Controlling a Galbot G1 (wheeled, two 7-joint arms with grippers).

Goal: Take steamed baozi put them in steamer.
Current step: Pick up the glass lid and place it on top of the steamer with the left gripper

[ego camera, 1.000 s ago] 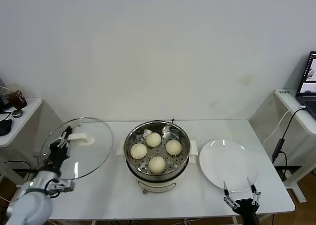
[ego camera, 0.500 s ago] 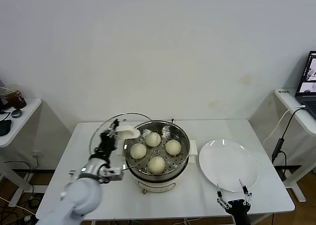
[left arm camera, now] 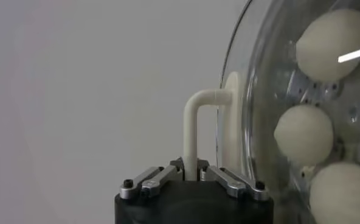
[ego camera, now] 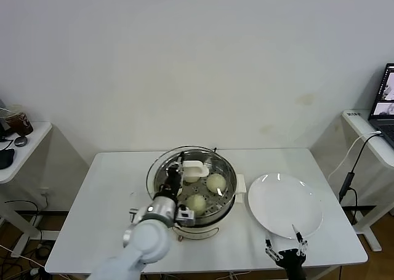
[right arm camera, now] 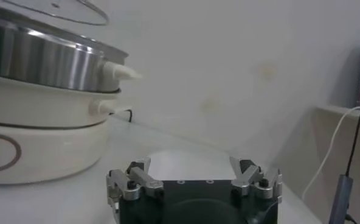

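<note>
Steamed baozi (ego camera: 215, 183), cream-white round buns, sit in the shiny round steel steamer (ego camera: 229, 197); left gripper (ego camera: 175, 173) clamps the round glass lid's white handle (ego camera: 194, 168) above; right gripper (ego camera: 284, 251) spread at the table's (ego camera: 111, 194) near edge.

White table (ego camera: 111, 194) at centre. Flat white plate (ego camera: 285, 205) on it toward 4 o'clock. Round glass lid (ego camera: 161, 169) with white handle (ego camera: 195, 168) over the middle. Side table (ego camera: 24, 151) at 9 o'clock, bearing a cup (ego camera: 17, 119). Laptop (ego camera: 385, 101) and dangling cable (ego camera: 351, 169) at 3 o'clock.
</note>
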